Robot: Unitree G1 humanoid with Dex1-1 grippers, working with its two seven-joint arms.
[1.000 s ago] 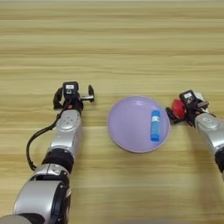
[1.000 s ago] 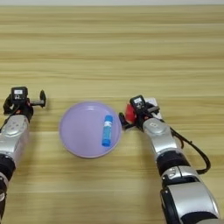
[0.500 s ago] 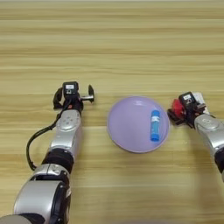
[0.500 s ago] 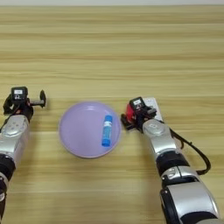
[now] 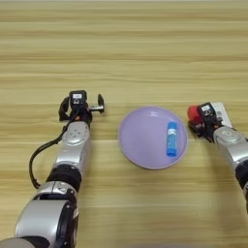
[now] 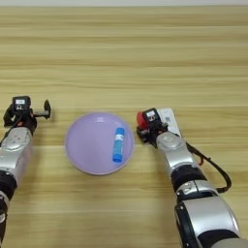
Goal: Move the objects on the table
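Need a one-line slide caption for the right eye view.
Right gripper at the red cube beside the lilac plate holding a blue glue stick; left gripper idle.

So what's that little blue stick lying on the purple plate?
It looks like a glue stick: a short blue tube, plastic by its look, with a pale label patch near its upper end. It lies flat on the right half of the round lilac plate, its length running up and down the picture, inside the rim. Only the plate touches it; the right claw sits off to the plate's right, apart from it.

Blue glue stick (image 6: 117,144) lies on lilac plate (image 6: 82,145); right pincer (image 6: 143,127) at red cube (image 6: 140,118).
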